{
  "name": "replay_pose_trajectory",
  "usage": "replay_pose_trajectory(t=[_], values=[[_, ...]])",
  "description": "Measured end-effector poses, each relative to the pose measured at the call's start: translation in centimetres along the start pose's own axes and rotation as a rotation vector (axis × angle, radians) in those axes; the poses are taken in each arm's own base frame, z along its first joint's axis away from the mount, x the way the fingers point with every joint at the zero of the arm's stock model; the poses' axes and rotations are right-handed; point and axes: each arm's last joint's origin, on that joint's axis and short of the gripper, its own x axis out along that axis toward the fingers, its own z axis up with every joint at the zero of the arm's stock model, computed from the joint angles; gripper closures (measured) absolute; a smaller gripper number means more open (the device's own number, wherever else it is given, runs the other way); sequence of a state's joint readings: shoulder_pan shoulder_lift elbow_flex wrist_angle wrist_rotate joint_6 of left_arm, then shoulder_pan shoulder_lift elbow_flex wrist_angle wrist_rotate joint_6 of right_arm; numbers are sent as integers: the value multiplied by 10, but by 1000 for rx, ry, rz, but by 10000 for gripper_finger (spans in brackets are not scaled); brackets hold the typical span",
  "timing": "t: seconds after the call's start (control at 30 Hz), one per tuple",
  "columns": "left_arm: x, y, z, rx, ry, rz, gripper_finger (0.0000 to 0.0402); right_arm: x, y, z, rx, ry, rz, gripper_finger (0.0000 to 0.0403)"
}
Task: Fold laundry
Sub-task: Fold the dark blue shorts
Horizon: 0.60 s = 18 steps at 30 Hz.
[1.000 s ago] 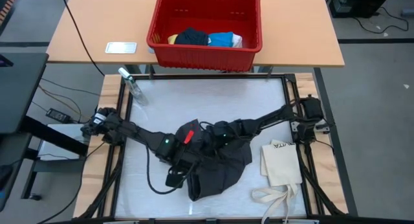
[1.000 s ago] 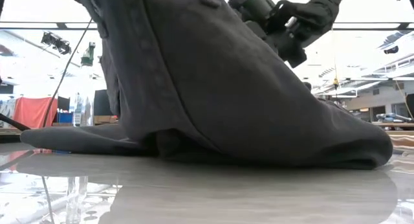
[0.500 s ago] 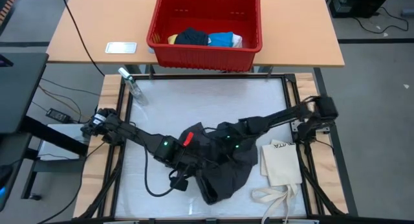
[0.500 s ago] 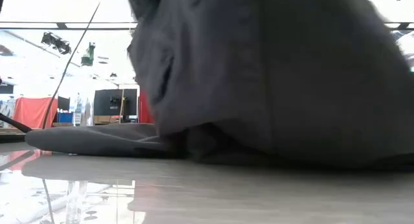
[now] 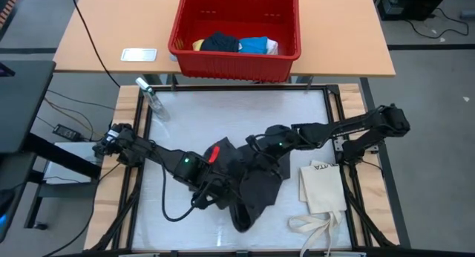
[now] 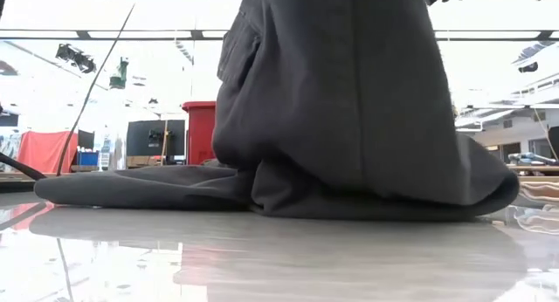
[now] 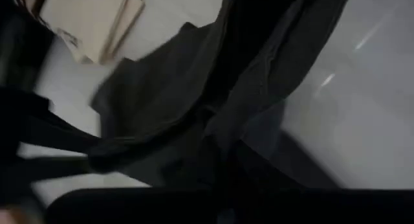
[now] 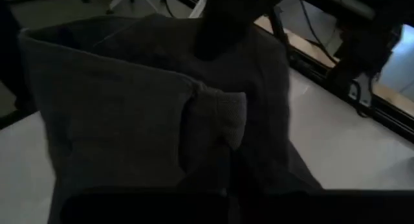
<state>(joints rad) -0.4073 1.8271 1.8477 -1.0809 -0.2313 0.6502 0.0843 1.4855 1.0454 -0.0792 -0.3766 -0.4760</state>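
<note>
Together, the left gripper [image 5: 217, 192] and right gripper [image 5: 254, 147], both clenched on the dark grey cargo shorts [image 5: 252, 186], hold them partly raised mid-table, their lower end resting on the white table [image 5: 223, 112].

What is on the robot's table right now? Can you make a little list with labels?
held up: dark grey shorts, partly lifted, hem on the table
left gripper: shut on the shorts
right gripper: shut on the shorts
beside the shorts: cream tote bag, flat
behind the table: red basket with more clothes
</note>
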Motion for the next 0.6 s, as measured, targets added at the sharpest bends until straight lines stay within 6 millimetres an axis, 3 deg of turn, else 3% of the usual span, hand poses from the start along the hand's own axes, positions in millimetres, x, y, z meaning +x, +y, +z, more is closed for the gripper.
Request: replay_pose_trajectory(t=[0.3, 0.6], values=[[2, 10, -1, 210, -16, 57, 383, -3, -10, 0, -52, -41, -35, 366], [9, 23, -1, 216, -65, 96, 383, -6, -18, -2, -90, -37, -97, 265]])
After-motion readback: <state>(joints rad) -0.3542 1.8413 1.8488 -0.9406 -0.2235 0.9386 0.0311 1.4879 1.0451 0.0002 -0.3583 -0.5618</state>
